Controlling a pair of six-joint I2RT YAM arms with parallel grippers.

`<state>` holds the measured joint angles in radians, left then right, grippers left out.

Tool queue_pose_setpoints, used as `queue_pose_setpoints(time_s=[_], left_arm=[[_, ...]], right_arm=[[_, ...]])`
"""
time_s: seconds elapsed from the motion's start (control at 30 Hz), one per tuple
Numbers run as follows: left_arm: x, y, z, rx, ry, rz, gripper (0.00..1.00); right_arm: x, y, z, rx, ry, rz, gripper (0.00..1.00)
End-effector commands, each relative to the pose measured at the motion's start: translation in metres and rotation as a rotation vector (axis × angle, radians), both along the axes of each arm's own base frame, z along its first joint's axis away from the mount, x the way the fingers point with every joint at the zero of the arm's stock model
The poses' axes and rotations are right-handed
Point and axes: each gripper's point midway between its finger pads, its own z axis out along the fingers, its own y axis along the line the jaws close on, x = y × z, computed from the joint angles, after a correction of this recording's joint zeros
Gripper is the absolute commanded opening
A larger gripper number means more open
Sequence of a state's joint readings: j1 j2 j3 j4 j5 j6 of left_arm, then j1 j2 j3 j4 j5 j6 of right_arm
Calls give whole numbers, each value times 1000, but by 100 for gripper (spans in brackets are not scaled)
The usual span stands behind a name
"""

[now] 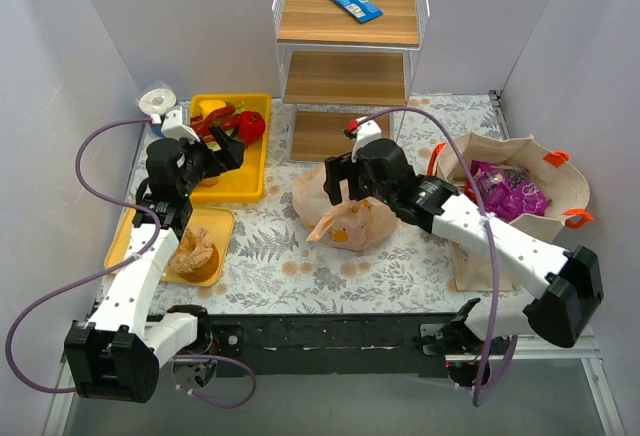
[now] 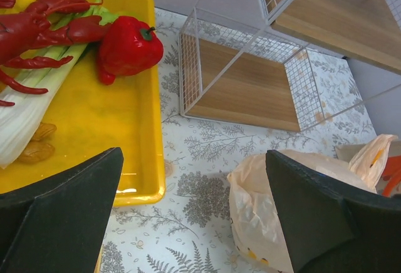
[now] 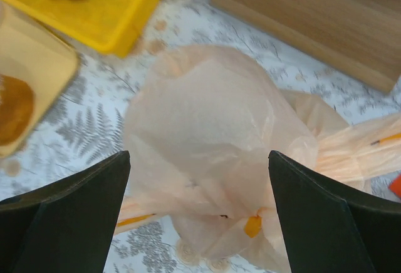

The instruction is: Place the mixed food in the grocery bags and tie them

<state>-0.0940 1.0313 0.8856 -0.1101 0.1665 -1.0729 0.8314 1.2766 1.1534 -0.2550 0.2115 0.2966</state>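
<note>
Peach plastic bag (image 2: 252, 210) near yellow tray (image 2: 94, 129)
</note>
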Motion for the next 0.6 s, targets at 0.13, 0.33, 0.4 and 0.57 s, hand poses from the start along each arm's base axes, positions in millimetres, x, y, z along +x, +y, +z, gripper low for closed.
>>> queue_pose_setpoints(time_s=[0.13, 0.33, 0.4, 0.57], left_arm=[[-5, 7, -11, 85, -28, -5, 98], [-9, -2, -15, 73, -21, -55, 98], [-10, -6, -15, 70, -24, -80, 98], [-10, -9, -21, 61, -6, -97, 98]], right_arm=[[22, -28, -36, -222, -19, -129, 99], [2, -23, -62, -246, 53, -19, 99], [-12, -22, -81, -252, 115, 29, 99], [-23, -24, -121, -286, 168, 81, 99]])
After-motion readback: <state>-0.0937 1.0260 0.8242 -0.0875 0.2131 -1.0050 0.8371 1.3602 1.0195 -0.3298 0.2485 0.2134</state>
